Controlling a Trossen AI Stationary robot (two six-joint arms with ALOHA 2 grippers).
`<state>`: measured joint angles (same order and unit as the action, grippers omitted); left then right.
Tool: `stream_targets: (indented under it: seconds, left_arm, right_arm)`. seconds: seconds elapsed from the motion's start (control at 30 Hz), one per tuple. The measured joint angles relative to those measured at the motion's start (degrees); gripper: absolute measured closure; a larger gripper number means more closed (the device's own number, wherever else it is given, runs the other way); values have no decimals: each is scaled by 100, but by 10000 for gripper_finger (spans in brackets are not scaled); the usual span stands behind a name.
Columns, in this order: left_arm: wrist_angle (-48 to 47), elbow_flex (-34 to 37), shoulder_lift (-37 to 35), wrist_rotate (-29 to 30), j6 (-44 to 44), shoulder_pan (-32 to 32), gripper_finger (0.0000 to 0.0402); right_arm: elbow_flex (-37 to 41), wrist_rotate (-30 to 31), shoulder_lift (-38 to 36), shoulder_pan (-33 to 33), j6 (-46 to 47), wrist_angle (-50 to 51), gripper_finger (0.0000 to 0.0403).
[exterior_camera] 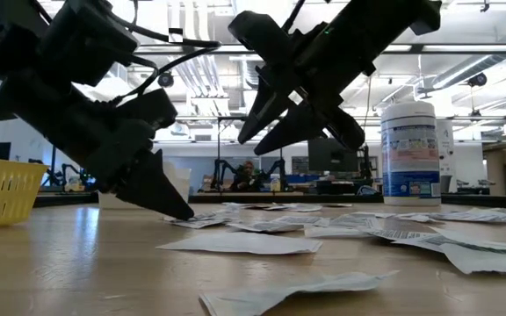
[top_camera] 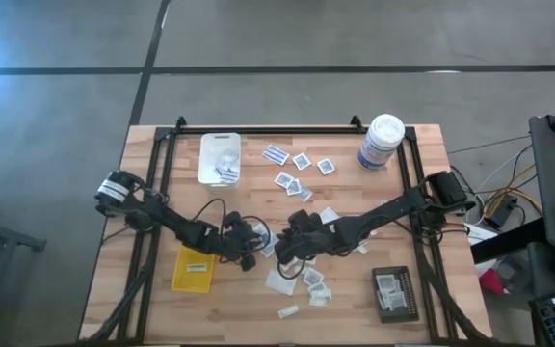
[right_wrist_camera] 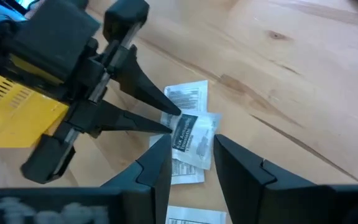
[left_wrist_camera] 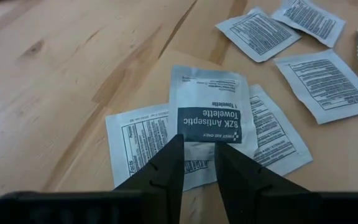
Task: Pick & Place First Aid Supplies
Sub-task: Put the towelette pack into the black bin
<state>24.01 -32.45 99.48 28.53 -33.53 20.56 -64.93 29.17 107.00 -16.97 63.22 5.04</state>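
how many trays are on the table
3. A white tray sits at the far left, a yellow tray at the near left beside the left arm, and a black tray at the near right. None looks hidden.

Robotics lab, other robot arms (exterior_camera: 68,171) behind

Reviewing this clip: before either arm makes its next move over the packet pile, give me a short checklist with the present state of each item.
1. Left gripper over an antiseptic towelette packet: ok, fingers straddle its edge.
2. Packet gripped by the left gripper: not ok; its fingers stand a little apart.
3. Right gripper clear of the left one: not ok, both crowd the same packets.
4. Right gripper empty: ok, nothing between its fingers.
5. Packet separate from those under it: not ok, it overlaps two others.
6. Yellow tray reachable beside the left arm: ok.
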Motion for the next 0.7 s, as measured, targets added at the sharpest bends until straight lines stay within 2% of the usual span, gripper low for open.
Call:
stream_targets:
  seconds: [0.2, 0.33, 0.7]
  left_arm:
    - [-21, 0, -4, -35, -39, 0, 308]
    - [-35, 2, -4, -43, -42, 0, 308]
    - [-66, 4, -4, -73, -73, 0, 308]
  right_arm:
    - [165, -2, 0, 0, 273, -58, 287]
    - [290, -69, 0, -1, 287, -494, 287]
    - [-3, -79, 724, 44, 68, -716, 287]
